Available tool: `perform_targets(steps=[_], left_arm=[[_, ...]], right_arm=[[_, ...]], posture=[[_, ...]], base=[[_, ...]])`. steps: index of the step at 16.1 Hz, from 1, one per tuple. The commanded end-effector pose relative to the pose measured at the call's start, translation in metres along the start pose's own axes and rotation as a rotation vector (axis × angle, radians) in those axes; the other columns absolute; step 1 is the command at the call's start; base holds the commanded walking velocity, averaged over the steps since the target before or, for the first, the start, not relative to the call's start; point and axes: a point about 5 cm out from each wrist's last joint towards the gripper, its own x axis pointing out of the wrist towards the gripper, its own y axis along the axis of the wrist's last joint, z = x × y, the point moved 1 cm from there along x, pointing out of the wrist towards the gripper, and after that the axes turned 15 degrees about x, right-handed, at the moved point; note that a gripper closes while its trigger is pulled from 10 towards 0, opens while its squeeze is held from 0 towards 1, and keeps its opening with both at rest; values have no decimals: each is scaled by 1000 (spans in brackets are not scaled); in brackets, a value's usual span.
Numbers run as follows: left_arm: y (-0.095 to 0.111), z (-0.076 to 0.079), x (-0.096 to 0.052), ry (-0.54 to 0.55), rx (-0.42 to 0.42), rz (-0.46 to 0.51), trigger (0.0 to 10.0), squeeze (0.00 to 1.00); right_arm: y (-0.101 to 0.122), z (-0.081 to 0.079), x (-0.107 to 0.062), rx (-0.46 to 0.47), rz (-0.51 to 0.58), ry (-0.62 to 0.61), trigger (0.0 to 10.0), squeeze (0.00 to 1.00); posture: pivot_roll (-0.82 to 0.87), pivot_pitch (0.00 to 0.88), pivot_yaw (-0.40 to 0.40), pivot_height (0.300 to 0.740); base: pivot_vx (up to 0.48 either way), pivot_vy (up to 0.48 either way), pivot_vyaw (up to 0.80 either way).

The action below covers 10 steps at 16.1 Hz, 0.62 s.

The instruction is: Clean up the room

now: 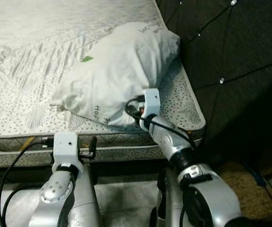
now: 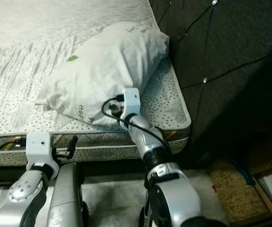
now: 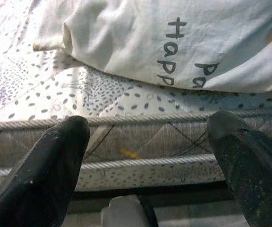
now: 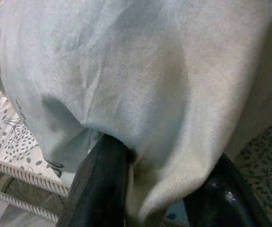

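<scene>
— Gripping the white pillow (image 1: 119,71) by its near edge with the right gripper (image 4: 155,187), a fold of cover pinched between both black fingers (image 4: 98,184). Lay at the mattress (image 1: 27,109) corner, about eleven o'clock from centre, close to the dark tufted headboard (image 1: 230,56).

— And the left gripper (image 3: 148,156)?

— Hung at seven o'clock, level with the mattress side, jaws spread wide, nothing between them.

— Step in hand?

— Judged as tidying the bed: pillow seized, not yet placed. Called next for a lift and a pull toward the headboard, square to it, without dragging the sheet.

— Anything unclear?

— Printed lettering cut short by folds; right fingertips buried in cloth; floor at five o'clock too dim to read.
</scene>
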Motion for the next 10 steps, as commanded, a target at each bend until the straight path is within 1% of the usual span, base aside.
perform_targets(steps=[1, 4, 5, 7, 8, 9, 10], left_arm=[[-2, 2, 2, -5, 9, -5, 10000, 0], [-1, 5, 6, -8, 6, 5, 10000, 0], [-1, 5, 8, -3, 5, 7, 10000, 0], [-2, 2, 10, 9, 4, 9, 10000, 0], [-2, 1, 11, 17, 3, 9, 10000, 0], [-2, -1, 12, 27, 0, 11, 10000, 0], [-1, 1, 15, 25, -2, 20, 10000, 0]], right_arm=[[15, 4, 0, 7, 51, -16, 0, 0], [26, 16, 0, -19, 66, -41, 0, 0], [37, 24, -1, -37, 83, -65, 0, 0], [60, 37, -4, -63, 135, -123, 0, 0], [76, 44, -7, -77, 180, -161, 0, 0], [105, 55, -15, -89, 260, -221, 0, 0], [143, 73, -33, -118, 373, -312, 0, 0]], posture=[[90, 25, -32, 542], [86, 10, -47, 542], [85, 2, -61, 542], [81, 0, -65, 542], [75, 0, -63, 542], [73, 0, -61, 542], [64, 0, -58, 542]], base=[[0, 0, 0], [0, 0, 0], [0, 0, 0], [0, 0, 0], [0, 0, 0], [0, 0, 0], [0, 0, 0]])
